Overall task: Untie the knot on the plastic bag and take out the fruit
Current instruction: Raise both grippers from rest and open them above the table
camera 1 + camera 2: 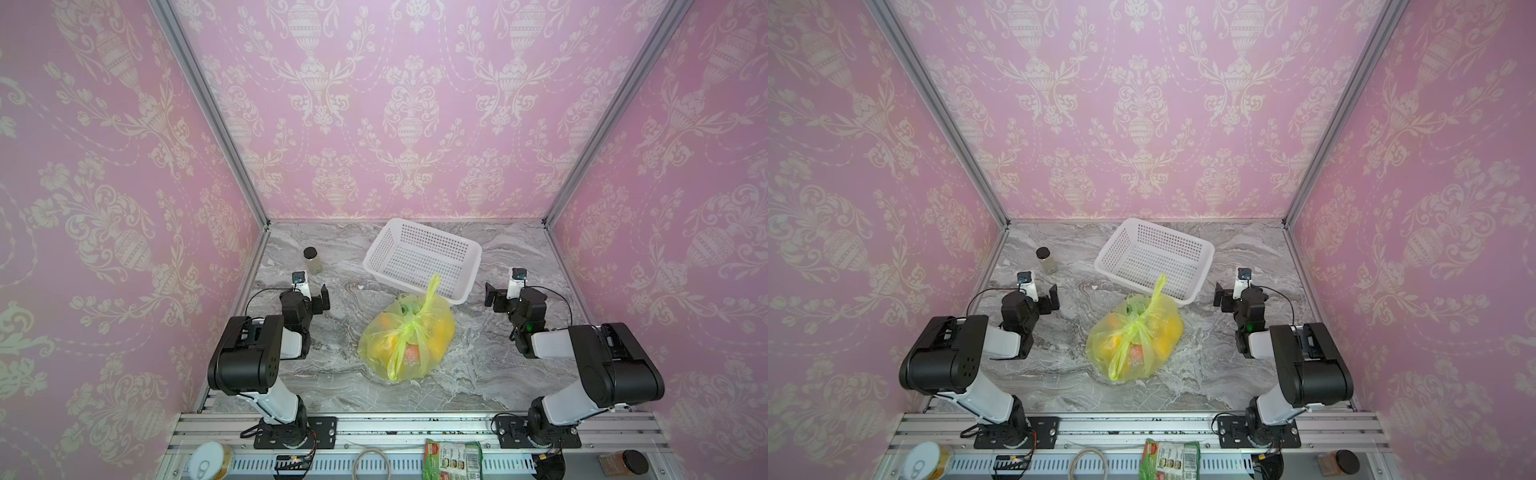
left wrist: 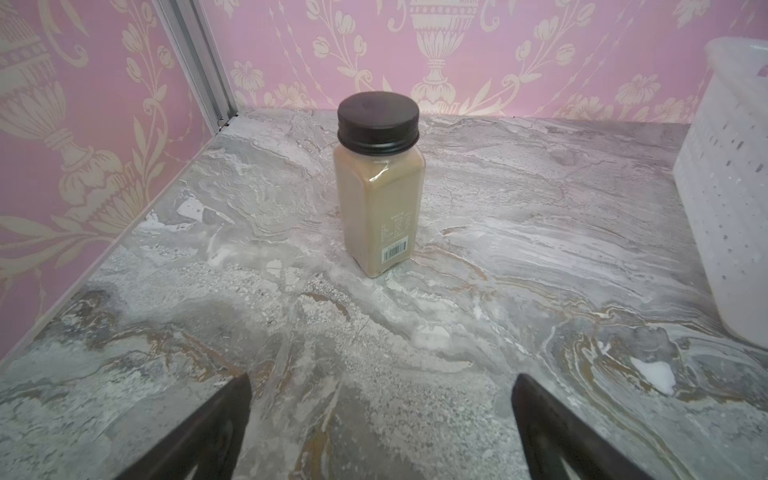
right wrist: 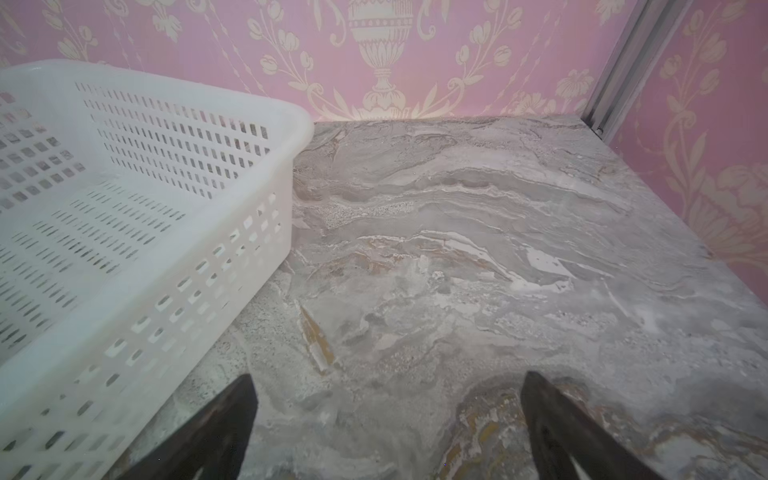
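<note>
Ctr: plastic bag (image 1: 374,353) w/ knot (image 1: 409,327) tied (fruit (image 1: 441,332) inside); left hand (image 2: 382,386) & right hand (image 3: 388,382) spread, empty.

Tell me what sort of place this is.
Probably a staged robot test booth: pink wallpaper panels in an aluminium frame, a marble-look tabletop, left arm and right arm bolted to a front rail.

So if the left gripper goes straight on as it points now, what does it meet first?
Probably the dark-lidded bottle, standing upright roughly centred ahead of the open left gripper. The white basket sits off that line.
</note>
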You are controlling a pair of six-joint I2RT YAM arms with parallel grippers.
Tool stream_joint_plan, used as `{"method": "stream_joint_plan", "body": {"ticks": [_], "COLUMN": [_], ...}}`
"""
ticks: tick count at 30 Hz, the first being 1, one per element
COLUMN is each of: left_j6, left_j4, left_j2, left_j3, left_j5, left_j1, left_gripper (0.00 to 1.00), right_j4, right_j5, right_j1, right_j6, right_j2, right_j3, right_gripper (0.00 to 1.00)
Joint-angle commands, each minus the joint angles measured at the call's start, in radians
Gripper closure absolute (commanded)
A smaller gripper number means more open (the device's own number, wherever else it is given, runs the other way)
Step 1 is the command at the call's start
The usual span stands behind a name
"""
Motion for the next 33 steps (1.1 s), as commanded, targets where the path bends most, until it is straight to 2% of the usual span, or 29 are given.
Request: {"method": "stream_joint_plan", "body": {"ticks": [1, 8, 15, 19, 21, 23, 26, 28, 31, 33], "left_j6": [0.03, 0.031, 0.052, 0.039, 0.047, 0.041, -0.094, -0.161, -0.336, -0.381], "left_j4": [-0.015, -0.011, 0.06, 0.084, 0.022, -0.086, -0.313, -0.376, -0.486, -0.606], "left_j2": [-0.001, -0.002, -0.001, -0.079, -0.173, -0.279, -0.436, -0.511, -0.627, -0.714], "left_j3": [0.011, 0.008, -0.029, -0.074, -0.087, -0.085, -0.045, -0.038, -0.037, -0.025], "left_j5": [0.032, 0.033, 0.099, 0.061, 0.051, -0.004, -0.062, -0.04, -0.018, 0.023], "left_j1": [-0.006, -0.006, -0.005, -0.007, -0.015, -0.036, -0.037, -0.037, -0.036, -0.036], "left_gripper": [0.01, 0.01, 0.01, 0.01, 0.01, 0.01, 0.01, 0.01, 0.01, 0.01], "right_j4": [-0.006, -0.005, 0.039, 0.074, 0.051, -0.012, -0.142, -0.271, -0.449, -0.557], "right_j5": [-0.016, -0.015, -0.014, 0.066, 0.135, 0.195, 0.252, 0.279, 0.289, 0.294], "right_j1": [-0.001, 0.0, 0.003, 0.018, 0.029, 0.031, 0.031, 0.029, 0.027, 0.016], "right_j6": [-0.014, -0.015, -0.017, -0.013, -0.005, 0.026, 0.083, 0.137, 0.222, 0.329], "right_j2": [-0.003, -0.004, -0.009, -0.096, -0.166, -0.23, -0.317, -0.381, -0.493, -0.58], "right_j3": [0.009, 0.009, -0.015, -0.073, -0.098, -0.104, -0.09, -0.06, -0.02, -0.004], "right_gripper": [0.0, 0.0, 0.0, 0.0, 0.0, 0.0, 0.0, 0.0, 0.0, 0.0]}}
